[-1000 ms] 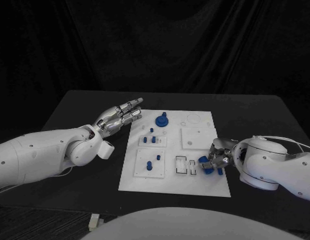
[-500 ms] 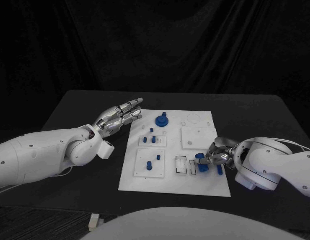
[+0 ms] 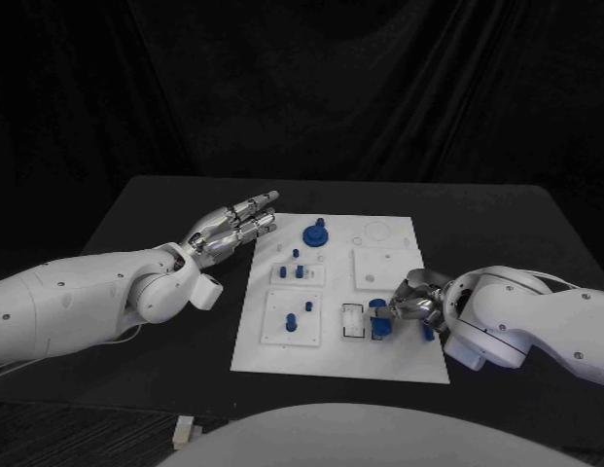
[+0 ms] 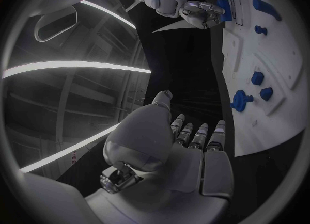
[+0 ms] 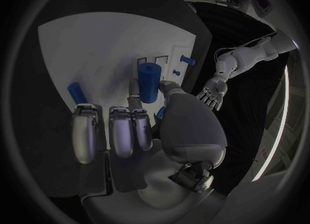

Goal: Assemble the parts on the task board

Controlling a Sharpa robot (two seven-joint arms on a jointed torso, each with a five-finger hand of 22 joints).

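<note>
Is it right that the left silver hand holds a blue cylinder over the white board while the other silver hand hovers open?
No, the hands are swapped. The right silver hand holds the blue cylinder over the white board, as the right wrist view shows; the left silver hand hovers open.

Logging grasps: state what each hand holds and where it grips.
Right hand pinches a blue cylinder part near its middle, over the task board. Left hand holds nothing.
</note>
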